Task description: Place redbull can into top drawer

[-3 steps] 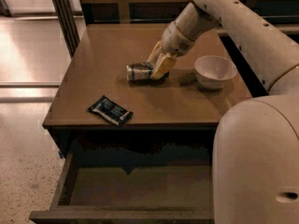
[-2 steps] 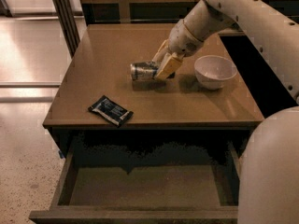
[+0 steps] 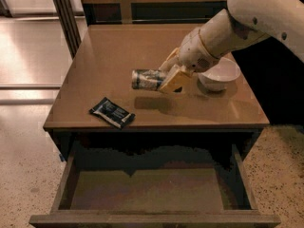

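Pinching the redbull can (image 3: 146,79), which juts sideways from it, the tool (image 3: 166,77) hovers above the table (image 3: 107,56).

The redbull can (image 3: 147,79) is a slim cylinder, silver and dark blue. It lies on its side, long axis running left to right, one flat end facing the desk's left edge. It hangs just above the desk (image 3: 114,51) near the middle, a little toward the front edge, with its shadow on the wood below. The gripper (image 3: 165,75) grips its right end, jaws closed one in front and one behind. The top drawer (image 3: 152,219) is pulled well out under the desk's front edge. It is wide, shallow and dark brown, with a plain flat bottom and a thick front board.
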Robot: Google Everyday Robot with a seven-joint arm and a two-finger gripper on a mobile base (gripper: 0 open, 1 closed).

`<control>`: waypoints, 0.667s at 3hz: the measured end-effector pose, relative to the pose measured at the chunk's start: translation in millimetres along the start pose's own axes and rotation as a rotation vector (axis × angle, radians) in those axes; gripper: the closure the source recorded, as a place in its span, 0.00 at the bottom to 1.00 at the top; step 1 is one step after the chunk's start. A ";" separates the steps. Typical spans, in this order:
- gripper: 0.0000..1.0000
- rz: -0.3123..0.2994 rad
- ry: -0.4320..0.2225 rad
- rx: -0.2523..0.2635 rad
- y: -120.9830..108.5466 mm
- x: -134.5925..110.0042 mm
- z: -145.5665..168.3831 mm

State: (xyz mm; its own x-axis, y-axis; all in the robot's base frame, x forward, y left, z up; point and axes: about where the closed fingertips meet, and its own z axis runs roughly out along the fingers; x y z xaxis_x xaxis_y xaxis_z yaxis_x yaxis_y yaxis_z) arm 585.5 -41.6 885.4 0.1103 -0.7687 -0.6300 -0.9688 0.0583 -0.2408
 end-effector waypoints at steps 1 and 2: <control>1.00 0.056 -0.010 0.093 33.9 -2.1 -8.7; 1.00 0.139 0.015 0.172 87.2 7.0 -8.7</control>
State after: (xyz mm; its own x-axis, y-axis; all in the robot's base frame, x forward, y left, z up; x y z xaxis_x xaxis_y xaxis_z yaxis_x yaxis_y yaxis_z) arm 499.9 -47.4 866.4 -0.0258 -0.7553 -0.6549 -0.9223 0.2707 -0.2759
